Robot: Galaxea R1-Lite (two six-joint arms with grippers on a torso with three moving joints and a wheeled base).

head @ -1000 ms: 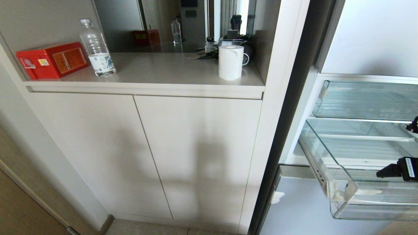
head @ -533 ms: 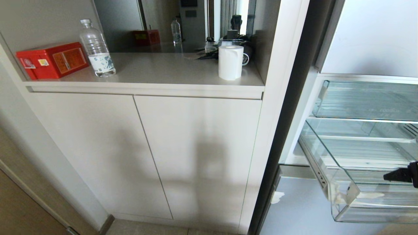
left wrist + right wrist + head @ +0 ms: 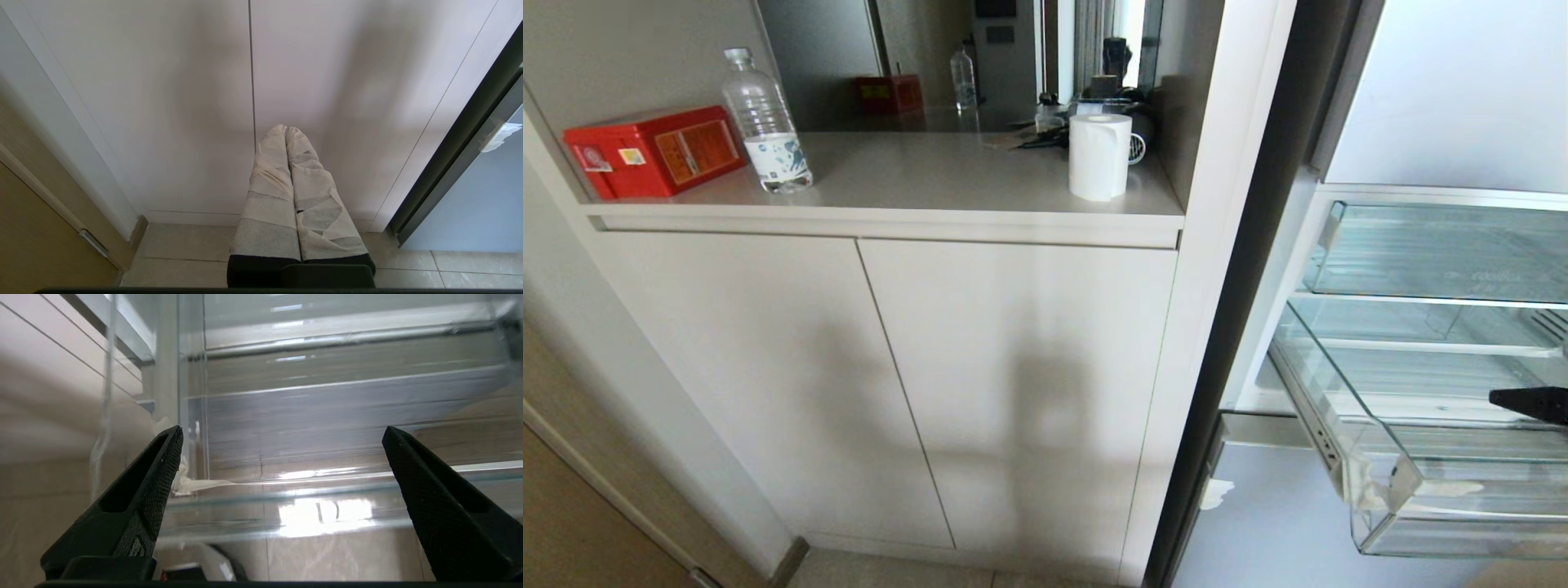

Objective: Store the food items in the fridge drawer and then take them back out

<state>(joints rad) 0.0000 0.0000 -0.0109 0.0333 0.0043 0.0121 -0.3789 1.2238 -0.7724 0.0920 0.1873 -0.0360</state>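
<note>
The fridge drawer (image 3: 1388,523), a clear plastic bin, stands pulled out of the pale-blue fridge at the right edge of the head view. No food items show in any view. Over the drawer's inside, at that right edge, pokes one black finger of my right gripper (image 3: 1529,403). In the right wrist view the right gripper (image 3: 282,435) is open, its two fingers wide apart with nothing between them, and the drawer's thick front lip (image 3: 286,492) lies just beyond. My left gripper (image 3: 285,130) is shut, its fingers wrapped in white tape, parked low facing the cabinet doors.
A shallower clear tray (image 3: 1437,253) sits above the drawer. Left of the fridge is a cabinet (image 3: 890,367) whose counter holds a red box (image 3: 654,151), a water bottle (image 3: 765,122) and a white paper roll (image 3: 1099,155). Tiled floor (image 3: 184,257) lies below.
My right gripper has risen a little and drawn back toward the right edge of the head view, so only one fingertip still shows. The left arm has kept still.
</note>
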